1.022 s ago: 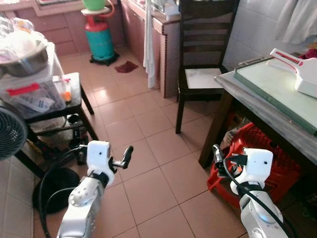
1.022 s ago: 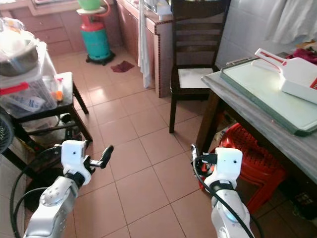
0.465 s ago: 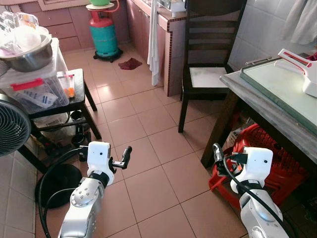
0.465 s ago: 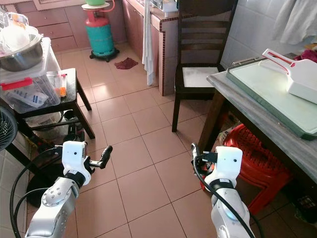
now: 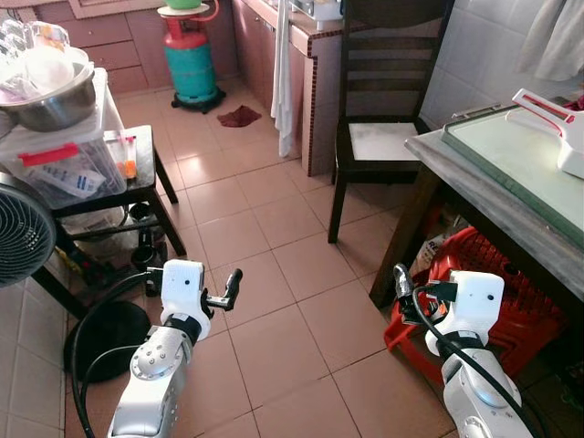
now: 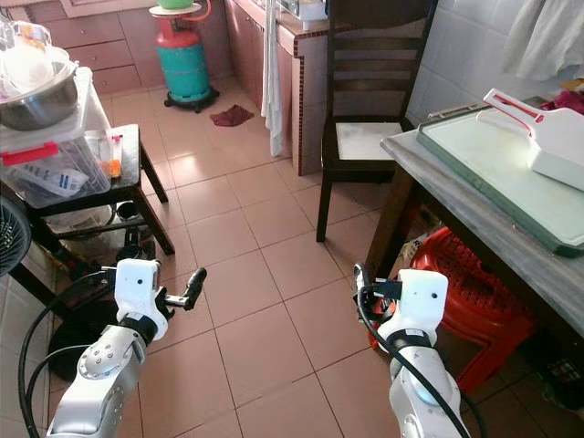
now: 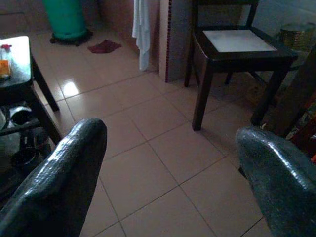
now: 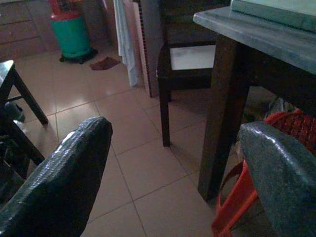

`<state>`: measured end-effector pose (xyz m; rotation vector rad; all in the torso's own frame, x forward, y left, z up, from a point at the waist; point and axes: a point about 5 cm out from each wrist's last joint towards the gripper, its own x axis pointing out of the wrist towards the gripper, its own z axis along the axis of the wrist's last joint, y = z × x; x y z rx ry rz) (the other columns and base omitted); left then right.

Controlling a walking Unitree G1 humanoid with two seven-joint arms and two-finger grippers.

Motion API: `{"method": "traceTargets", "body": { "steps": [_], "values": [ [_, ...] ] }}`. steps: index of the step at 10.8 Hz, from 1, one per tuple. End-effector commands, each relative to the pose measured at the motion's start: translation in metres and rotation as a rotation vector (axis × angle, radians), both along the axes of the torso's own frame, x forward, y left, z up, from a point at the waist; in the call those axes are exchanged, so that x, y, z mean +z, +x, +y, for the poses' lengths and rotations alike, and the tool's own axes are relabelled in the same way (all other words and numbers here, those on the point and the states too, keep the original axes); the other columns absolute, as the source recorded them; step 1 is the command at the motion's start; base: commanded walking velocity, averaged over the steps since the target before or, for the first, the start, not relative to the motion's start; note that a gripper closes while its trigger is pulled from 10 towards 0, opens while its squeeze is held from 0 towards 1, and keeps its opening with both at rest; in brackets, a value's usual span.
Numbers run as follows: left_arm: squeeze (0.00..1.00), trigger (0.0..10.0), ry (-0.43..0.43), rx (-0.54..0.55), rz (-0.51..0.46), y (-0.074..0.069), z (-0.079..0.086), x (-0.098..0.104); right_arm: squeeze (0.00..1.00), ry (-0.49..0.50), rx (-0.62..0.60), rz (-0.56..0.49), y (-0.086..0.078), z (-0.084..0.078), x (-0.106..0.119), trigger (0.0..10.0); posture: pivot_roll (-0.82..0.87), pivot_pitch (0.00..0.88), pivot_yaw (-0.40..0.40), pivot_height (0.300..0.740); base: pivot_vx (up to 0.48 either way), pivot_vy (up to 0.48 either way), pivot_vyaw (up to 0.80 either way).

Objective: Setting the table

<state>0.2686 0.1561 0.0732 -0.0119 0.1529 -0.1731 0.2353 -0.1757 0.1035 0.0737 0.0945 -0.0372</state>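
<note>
Pretty much nothing's changed since half a second ago: left tool (image 7: 168,168) and right tool (image 8: 173,173) still spread, empty, high over the floor (image 5: 274,265); tabletop (image 6: 474,196) to the right.

A floor of glossy terracotta-pink tiles (image 5: 274,274) carries a dark wooden chair with a pale seat (image 5: 379,146), a green and red gas cylinder (image 5: 190,64), a crumpled dark red rag (image 5: 239,116), a red plastic chair (image 5: 493,274) and a black side table (image 5: 137,187). The grey stone-topped table (image 6: 474,205) bears a pale green board (image 6: 511,173) with a white and red scoop (image 6: 547,141) on it.
</note>
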Motion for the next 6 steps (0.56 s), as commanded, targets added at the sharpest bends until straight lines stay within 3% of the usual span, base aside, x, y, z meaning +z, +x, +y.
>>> {"method": "traceTargets", "body": {
  "steps": [1, 6],
  "values": [
    [0.0, 10.0, 0.01, 0.002, 0.008, -0.0005, 0.0016, -0.0023, 0.0, 0.01, -0.006, 0.024, -0.0016, -0.0002, -0.004, 10.0, 0.03, 0.083, 0.028, 0.74, -0.262, 0.0, 0.0],
    [0.0, 10.0, 0.013, 0.002, 0.012, -0.0001, 0.0011, -0.0033, 0.0, 0.011, -0.013, 0.024, -0.0007, -0.0017, -0.0039, 10.0, 0.03, 0.083, 0.028, 0.74, -0.263, 0.0, 0.0]
  ]
}}
